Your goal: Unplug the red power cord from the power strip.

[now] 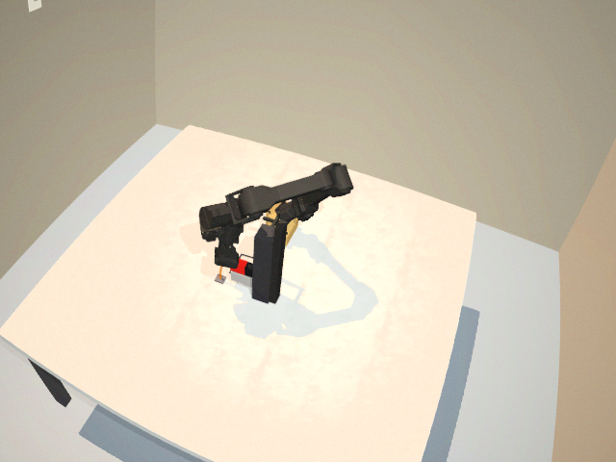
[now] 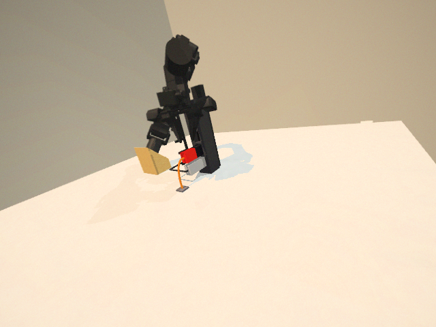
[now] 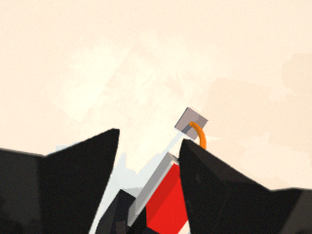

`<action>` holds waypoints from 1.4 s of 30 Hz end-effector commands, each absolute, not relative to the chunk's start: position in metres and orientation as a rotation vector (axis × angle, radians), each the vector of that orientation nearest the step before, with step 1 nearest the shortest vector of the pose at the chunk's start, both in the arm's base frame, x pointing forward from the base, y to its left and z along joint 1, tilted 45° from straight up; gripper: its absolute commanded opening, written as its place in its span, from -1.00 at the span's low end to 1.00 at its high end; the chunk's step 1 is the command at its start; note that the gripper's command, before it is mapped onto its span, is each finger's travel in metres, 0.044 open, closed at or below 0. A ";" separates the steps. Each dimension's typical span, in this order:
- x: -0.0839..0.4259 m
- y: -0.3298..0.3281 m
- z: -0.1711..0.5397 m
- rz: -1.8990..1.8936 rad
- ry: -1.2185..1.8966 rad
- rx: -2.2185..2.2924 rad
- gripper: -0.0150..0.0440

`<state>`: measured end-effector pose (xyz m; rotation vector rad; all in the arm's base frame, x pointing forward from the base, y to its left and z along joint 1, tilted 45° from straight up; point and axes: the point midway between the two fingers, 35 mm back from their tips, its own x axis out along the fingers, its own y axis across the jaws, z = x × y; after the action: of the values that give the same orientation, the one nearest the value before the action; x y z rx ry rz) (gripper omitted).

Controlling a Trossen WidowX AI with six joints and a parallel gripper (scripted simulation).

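A: Pincer [image 3: 150,136] state?

B: Fingers part-way apart, nothing clamped. In the wrist view the red plug [image 3: 163,205] shows in the gap below them. The right finger [image 3: 219,180] overlaps the plug's edge, and I can't tell if they touch.

A: Top view?

B: The pincer [image 1: 224,258] points down just beside the plug [image 1: 243,267]. The fingertips are too small and dark to separate there. In the exterior view the pincer is lost among the dark arm links in front of the power strip [image 2: 209,144].

A: Plug location?

B: Low against the upright black power strip [image 1: 268,263], sitting on a grey block [image 2: 195,165]. Whether its prongs are seated is hidden, because the strip covers that face in the top view. The wrist view cuts off the plug's lower end.

A: Cord?

B: The orange cord [image 2: 179,174] arcs from the plug [image 2: 189,154] down to a small grey end piece [image 2: 182,189] on the desk [image 1: 149,347]. In the wrist view only the cord's far part [image 3: 201,136] shows, touching the end piece [image 3: 191,120].

A: Anything else?

B: A tan wedge [image 2: 151,161] at the arm's foot, mostly hidden by the arm from the top.
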<state>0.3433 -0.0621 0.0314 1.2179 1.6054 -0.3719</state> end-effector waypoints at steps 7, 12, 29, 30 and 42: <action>0.296 -0.058 -0.011 -0.627 1.860 1.584 0.05; 0.296 -0.058 -0.011 -0.627 1.860 1.584 0.05; 0.294 -0.043 0.004 -0.627 1.861 1.585 0.05; 0.293 -0.041 0.005 -0.627 1.861 1.585 0.05; 0.290 -0.030 0.017 -0.626 1.862 1.586 0.05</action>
<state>0.2908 -0.0320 0.0119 1.5777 1.8682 -0.6263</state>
